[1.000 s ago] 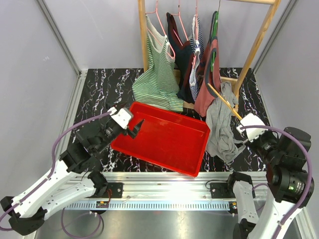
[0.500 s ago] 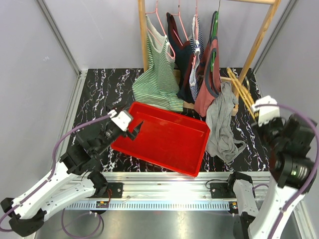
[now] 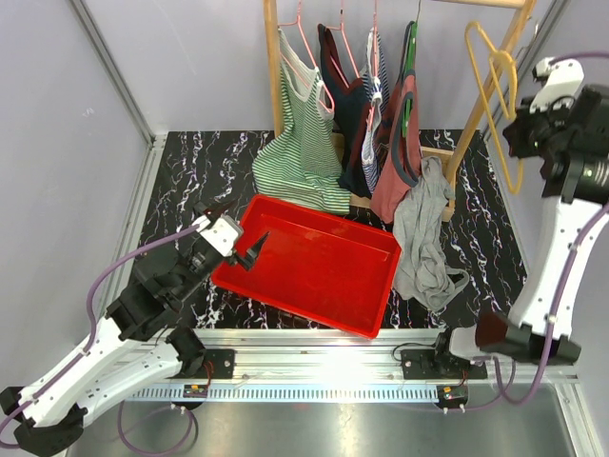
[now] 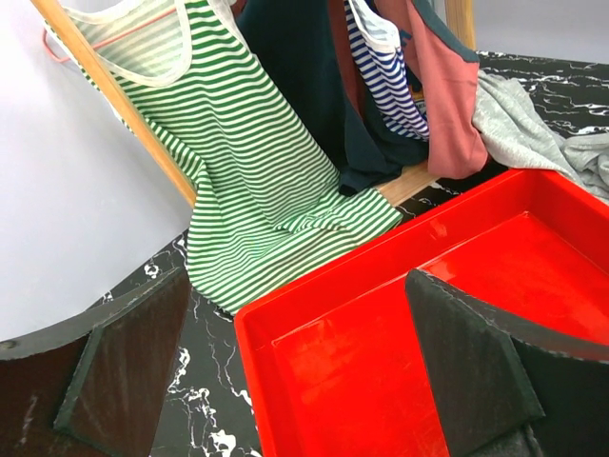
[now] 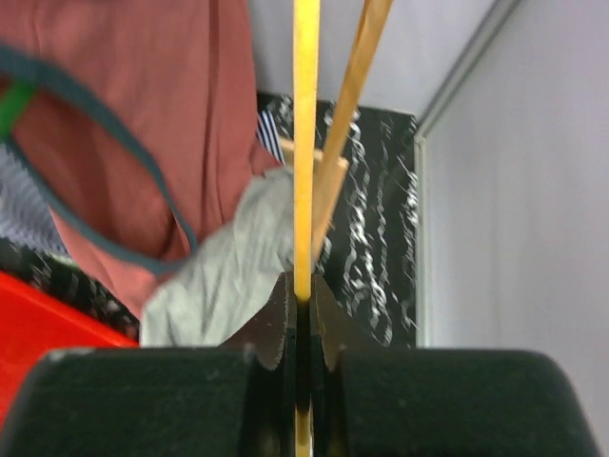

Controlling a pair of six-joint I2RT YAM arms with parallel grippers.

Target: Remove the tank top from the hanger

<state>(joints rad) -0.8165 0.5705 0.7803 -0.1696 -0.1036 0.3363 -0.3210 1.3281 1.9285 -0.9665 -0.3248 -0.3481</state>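
— Looking for the grey top (image 3: 423, 238); where does it lie?

— Heaped on the table (image 3: 190, 171), at 3 o'clock from the tray (image 3: 314, 267) in the top view; its upper end rests against the foot of the rack (image 3: 463, 152), right under the pink top (image 3: 395, 162); its lower folds sit just beside the tray's right edge, though I cannot tell whether they touch; nothing grips it.

— And the hanger (image 3: 495, 95)?

— Yellow and bare; it is up in the air at 1 o'clock of the top view, hook uppermost, in front of the rack's right post and well apart from the grey top.

— What holds it there?

— The right gripper (image 5: 303, 297); its jaws are clenched on the hanger's thin bar, which runs straight up from between the fingers in the wrist view; to the left of it, that view shows the grey top and the pink top.

— The left gripper (image 4: 295, 274)?

— Released; jaws spread wide with nothing between them; it hovers well above the table at the tray's 9 o'clock corner, pointing towards 2 o'clock; between its fingers the wrist view shows the bare red tray floor, and beyond, at 11 o'clock, the green-striped top (image 4: 257, 171).

— Does that one hang?

— Yes, from the rack's left end; its hem drapes down onto the table, touching the tray's far rim.
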